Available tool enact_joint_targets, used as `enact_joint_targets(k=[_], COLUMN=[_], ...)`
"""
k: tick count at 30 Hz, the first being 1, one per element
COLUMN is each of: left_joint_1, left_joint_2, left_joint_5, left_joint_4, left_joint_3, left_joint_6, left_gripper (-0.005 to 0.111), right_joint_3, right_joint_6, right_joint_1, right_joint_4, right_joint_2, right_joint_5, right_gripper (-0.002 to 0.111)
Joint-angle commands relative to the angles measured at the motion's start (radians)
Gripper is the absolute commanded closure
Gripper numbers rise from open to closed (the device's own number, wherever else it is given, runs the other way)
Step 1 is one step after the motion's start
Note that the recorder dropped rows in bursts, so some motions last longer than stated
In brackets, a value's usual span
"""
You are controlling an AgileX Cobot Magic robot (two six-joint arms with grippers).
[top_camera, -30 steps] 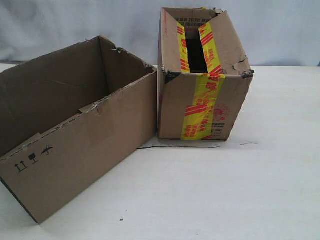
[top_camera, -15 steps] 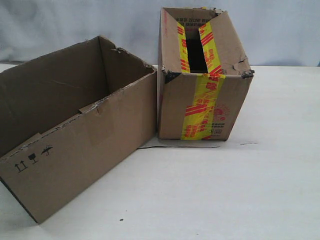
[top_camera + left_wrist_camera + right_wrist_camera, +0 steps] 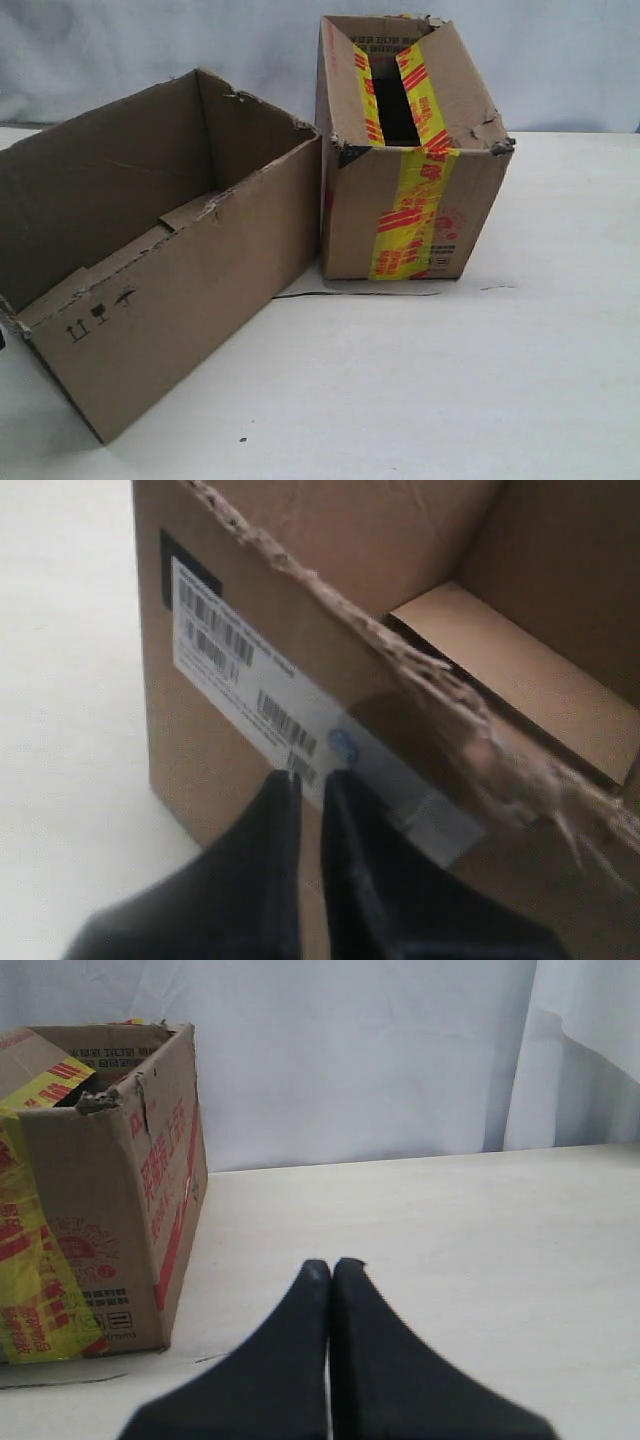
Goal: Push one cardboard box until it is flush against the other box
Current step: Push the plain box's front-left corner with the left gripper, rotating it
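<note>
The plain cardboard box (image 3: 190, 300) lies open-topped on the left, with black handling symbols on its near side. Its far right corner touches the left edge of the other box (image 3: 415, 210), which is banded in yellow tape with red print. The two sides stand at an angle, with a wedge-shaped gap toward the front. In the left wrist view my left gripper (image 3: 312, 776) is shut, its tips against the white barcode label (image 3: 250, 680) on the plain box's end (image 3: 200, 770). My right gripper (image 3: 332, 1263) is shut and empty over the table, apart from the taped box (image 3: 100, 1230).
A white table (image 3: 450, 380) carries both boxes, with a pale curtain behind. A thin dark line runs along the table top at the taped box's base (image 3: 350, 293). Neither arm shows clearly in the exterior view.
The plain box has slid right and turned, its left end moving inward. Its far corner now presses on the taped box, which has shifted slightly right.
</note>
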Motion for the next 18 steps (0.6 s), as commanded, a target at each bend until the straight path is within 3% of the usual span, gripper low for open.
enact_joint_targets(k=[1,10,18], left_joint_1=[-0.074,-0.207,-0.222], left_joint_2=[0.040,0.079,0.079], left_joint_5=[-0.059,-0.096,-0.043], left_joint_4=[0.002,-0.001,-0.004], left_joint_3=[-0.007,-0.007,-0.005], left_joint_6=[-0.003,-0.063,-0.083], left_gripper=[0.107,0.107,0.107], right_joint_3=[0.005,0.005,0.005], right_joint_6=[-0.007,-0.007,-0.007], right_joint_1=[0.003,0.003,0.003], right_joint_4=[-0.005,-0.005,-0.005], right_joint_2=[-0.004,-0.004,-0.004], right_joint_5=[-0.003,-0.003,-0.003], right_gripper=[0.109,0.109,0.109])
